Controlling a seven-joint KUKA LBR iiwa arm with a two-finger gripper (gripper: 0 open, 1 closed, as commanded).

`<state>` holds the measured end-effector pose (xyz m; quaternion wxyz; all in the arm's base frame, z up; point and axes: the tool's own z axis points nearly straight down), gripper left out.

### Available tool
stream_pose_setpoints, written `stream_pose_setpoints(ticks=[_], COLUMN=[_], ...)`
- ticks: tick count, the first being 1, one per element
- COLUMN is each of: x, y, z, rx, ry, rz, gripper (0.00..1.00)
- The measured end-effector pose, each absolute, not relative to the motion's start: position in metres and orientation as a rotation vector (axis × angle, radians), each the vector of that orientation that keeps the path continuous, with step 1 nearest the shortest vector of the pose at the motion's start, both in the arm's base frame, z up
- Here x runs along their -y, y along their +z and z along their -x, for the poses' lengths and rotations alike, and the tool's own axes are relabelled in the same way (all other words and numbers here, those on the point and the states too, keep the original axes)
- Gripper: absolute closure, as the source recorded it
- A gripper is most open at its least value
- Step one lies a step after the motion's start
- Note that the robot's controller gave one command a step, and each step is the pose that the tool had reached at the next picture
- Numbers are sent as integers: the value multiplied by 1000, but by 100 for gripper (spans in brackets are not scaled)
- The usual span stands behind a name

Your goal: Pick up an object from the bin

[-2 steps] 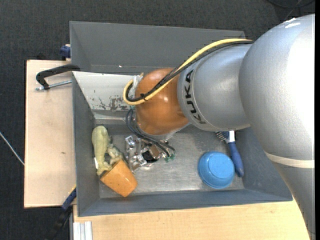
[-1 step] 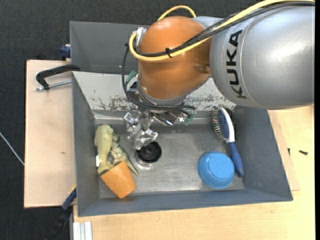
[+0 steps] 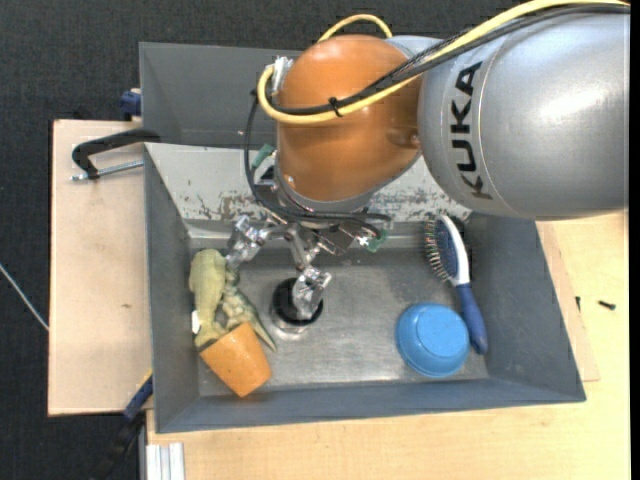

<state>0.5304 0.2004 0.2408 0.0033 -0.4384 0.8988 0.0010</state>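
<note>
Dark carpet [image 3: 60, 38] all round. Grey metal bin [image 3: 520, 308] sits on a pale board [image 3: 100, 268]. The bin floor is scuffed bare metal, with the things lying well apart and no heap.

Gripper [image 3: 280, 261] is low in the bin's middle, under the orange wrist cover [image 3: 340, 118]. Fingers [image 3: 312, 281] look spread apart, nothing between them. One fingertip stands right over a small black round piece with a shiny rim [image 3: 296, 306], mid-floor; touching or just above, hard to tell from this angle.

Left: orange flowerpot [image 3: 238, 360] on its side, pale green plant [image 3: 212, 288] spilling toward the back. Right: blue bowl [image 3: 432, 340], with a blue-and-white hairbrush [image 3: 455, 268] just beside it along the wall.

Step judged: approach, no grasp yet. The next move calls for centring both fingers about one thing, likely the black piece, before closing.
</note>
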Motion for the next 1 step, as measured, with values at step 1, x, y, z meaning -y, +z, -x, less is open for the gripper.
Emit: stream_pose_setpoints(ticks=[1], x=[-173], y=[110], z=[-546], rx=[-2947], ry=[2], rz=[1103], gripper=[0])
